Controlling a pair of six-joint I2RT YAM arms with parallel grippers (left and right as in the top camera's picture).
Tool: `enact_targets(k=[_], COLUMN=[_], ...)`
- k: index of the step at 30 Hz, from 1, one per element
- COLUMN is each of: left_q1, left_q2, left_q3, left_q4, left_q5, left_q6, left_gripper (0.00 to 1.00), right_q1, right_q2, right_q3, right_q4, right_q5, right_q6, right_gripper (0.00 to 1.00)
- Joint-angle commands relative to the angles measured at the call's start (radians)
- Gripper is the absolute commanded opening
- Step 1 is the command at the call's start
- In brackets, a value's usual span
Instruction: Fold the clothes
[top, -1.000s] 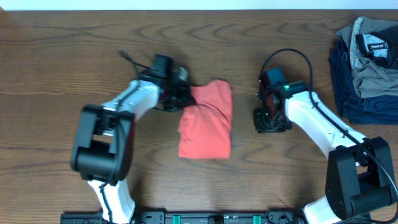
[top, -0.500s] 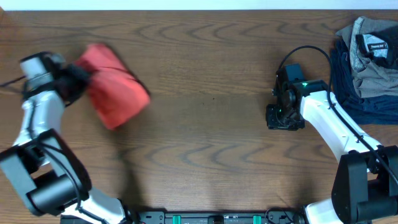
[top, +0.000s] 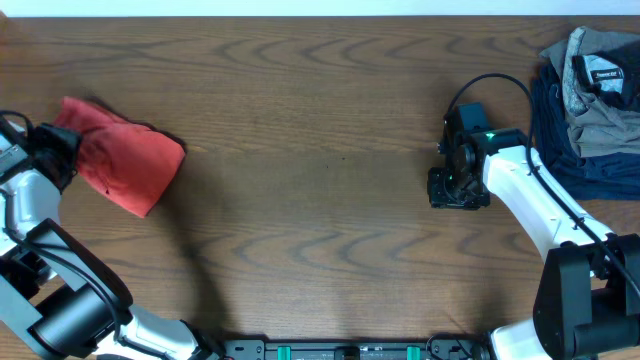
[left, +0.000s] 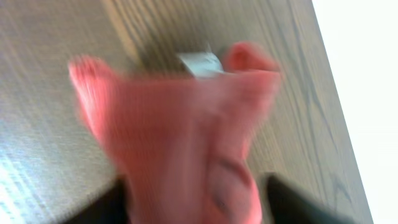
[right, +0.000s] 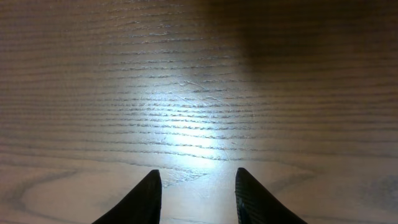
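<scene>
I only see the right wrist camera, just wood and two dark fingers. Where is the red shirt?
Observer: Far left on the table, bunched at the left end effector, is the red T-shirt.
Operator: Is it held?
Observer: It is being released. The left wrist view is blurred, but it shows cloth between the fingers.
Operator: What's near my arm?
Observer: A pile of grey and navy clothes lies at the table's right edge, apart from the right end effector.

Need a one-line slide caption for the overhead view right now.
Left gripper releases the bunched coral-red T-shirt at the table far left; right gripper hangs open over bare wood.
</scene>
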Motion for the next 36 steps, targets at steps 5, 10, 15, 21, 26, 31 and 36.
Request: enact_targets(k=[5,10,15,21,26,31,36], left_q1=[0.01,-0.029,-0.122,-0.287,-0.461,-0.654,-0.809], left_q2=[-0.013,-0.013,-0.032,-0.068,-0.067,-0.067,-0.067], left_q3=[0.019,0.019,0.019,0.019,0.019,0.019,0.019], left_q4=[-0.051,-0.082,-0.092,-0.118,-0.208,-0.324,-0.482], left_q5=[-0.007,0.0,-0.001,-0.006,-0.085,-0.111,-0.116], left_q6=[-0.005,0.008,0.086,0.153,0.23,0.337,0.404], left_gripper=[0.98,0.98,0.98,0.98,0.98,0.98,0.98], right_q1=[-0.01,-0.01,-0.01,-0.01,-0.01,-0.01,-0.012], right_q2=[-0.017,-0.017,-0.017,-0.017,-0.016,-0.016,-0.016], right_q3=[0.016,0.016,0.016,0.016,0.016,0.016,0.016], right_q4=[0.002,0.011,0.012,0.022,0.024,0.037,0.08], right_q5=[0.002,-0.027,-0.027,-0.027,-0.027,-0.054,-0.068], right_q6=[0.013,0.013,0.012,0.012,0.013,0.013,0.013], right_gripper=[0.64,0.96,0.99,0.99,0.99,0.99,0.99])
